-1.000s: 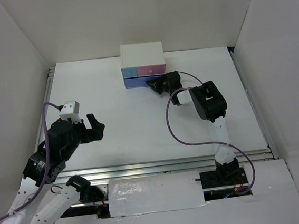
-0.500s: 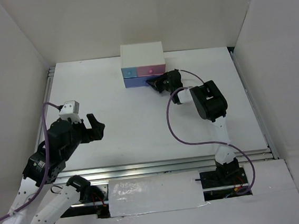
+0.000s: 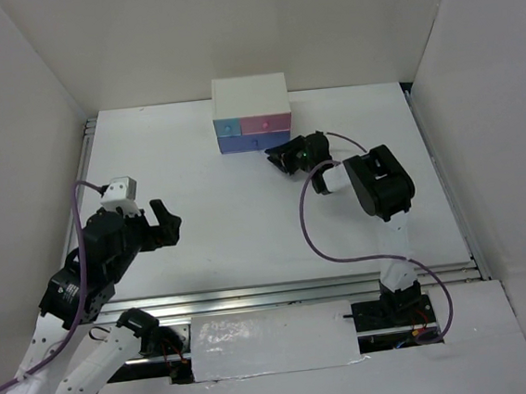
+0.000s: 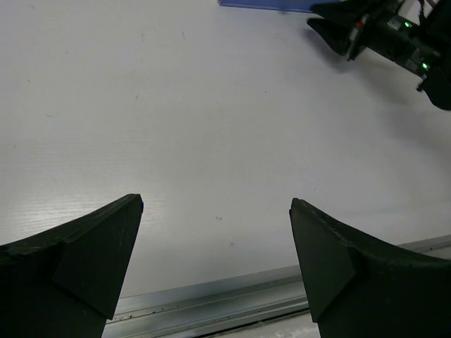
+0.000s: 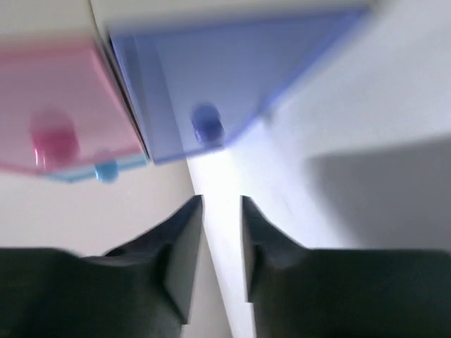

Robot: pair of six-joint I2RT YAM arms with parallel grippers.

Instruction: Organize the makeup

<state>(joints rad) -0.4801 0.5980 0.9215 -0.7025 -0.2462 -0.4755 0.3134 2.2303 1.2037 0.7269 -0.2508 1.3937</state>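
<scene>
No makeup shows in any view. The white box [image 3: 249, 94] with a blue drawer [image 3: 226, 126], a pink drawer [image 3: 265, 121] and a purple drawer [image 3: 244, 143] stands at the back middle of the table, all drawers pushed in. My right gripper [image 3: 278, 154] hovers just right of and in front of the purple drawer, pointing at it. In the right wrist view the right gripper [image 5: 222, 201] has its jaws a narrow gap apart and empty, a little short of the purple drawer's knob [image 5: 206, 123]. My left gripper [image 3: 165, 220] is wide open and empty over the left table; it also shows in the left wrist view [image 4: 215, 201].
White walls enclose the table on the left, back and right. A metal rail [image 3: 291, 292] runs along the near edge. The right arm's purple cable [image 3: 304, 221] loops over the table's middle right. The right arm [image 4: 384, 39] shows at the top right of the left wrist view.
My right gripper has drawn back to the right and a little nearer, away from the purple drawer's front. The left arm has barely moved.
</scene>
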